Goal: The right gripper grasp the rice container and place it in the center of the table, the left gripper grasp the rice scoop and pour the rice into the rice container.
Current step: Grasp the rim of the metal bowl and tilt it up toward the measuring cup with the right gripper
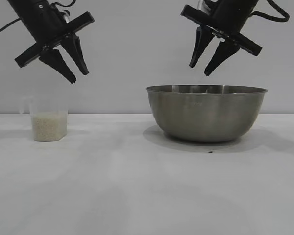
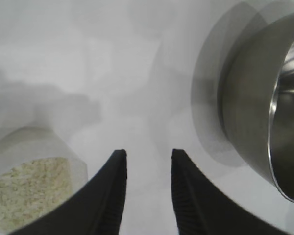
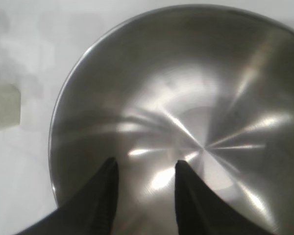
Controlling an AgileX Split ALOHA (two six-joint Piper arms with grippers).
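Observation:
The rice container [image 1: 206, 113], a large steel bowl, stands on the white table [image 1: 137, 196] right of centre; it is empty in the right wrist view [image 3: 186, 112] and shows in the left wrist view [image 2: 264, 112]. The rice scoop [image 1: 49, 120], a small clear cup about half full of rice [image 1: 49, 126], stands at the left; it also shows in the left wrist view [image 2: 29, 191] and faintly in the right wrist view [image 3: 4, 113]. My right gripper [image 1: 199, 70] hangs open just above the middle of the bowl. My left gripper [image 1: 80, 78] hangs open above and right of the scoop.
A tiny dark speck [image 1: 210, 152] lies on the table in front of the bowl. A plain grey wall stands behind the table.

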